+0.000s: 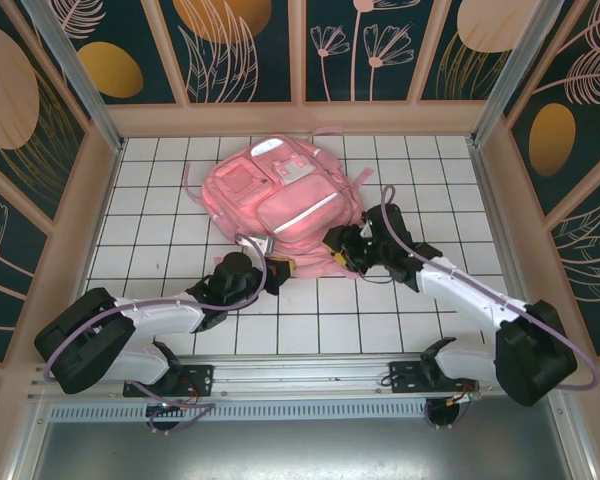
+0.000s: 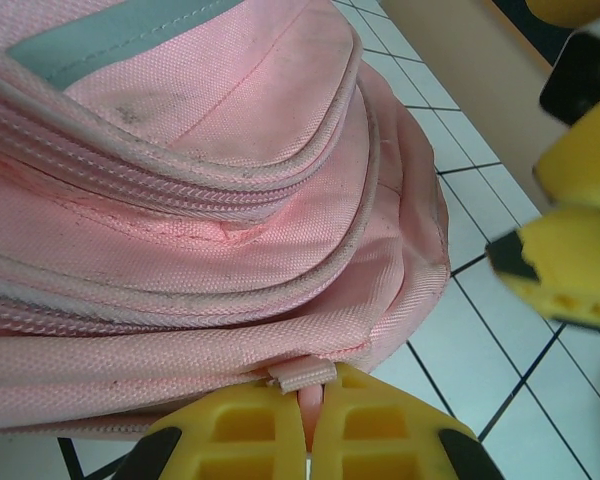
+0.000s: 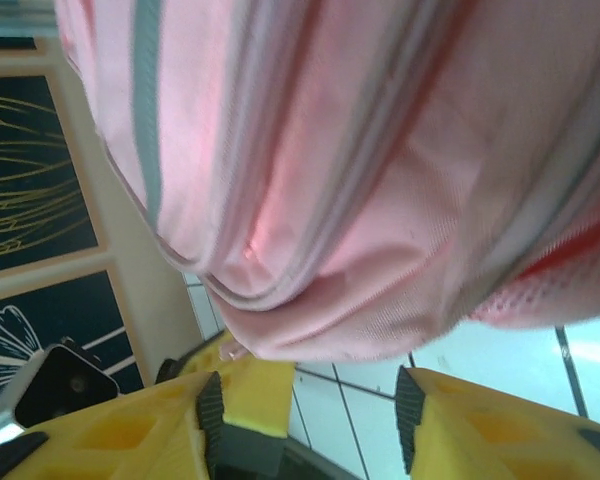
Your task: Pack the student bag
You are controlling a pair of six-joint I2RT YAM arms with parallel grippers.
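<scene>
student bag (image 1: pixel 270 200) | pink, white stripes | flat, pockets up

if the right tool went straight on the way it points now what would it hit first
Probably the student bag: its pink edge lies right ahead of the open right tool, though depth is hard to judge.

student bag (image 1: pixel 280 205) blocks centre, open tiles (image 1: pixel 150 215) either side
</scene>
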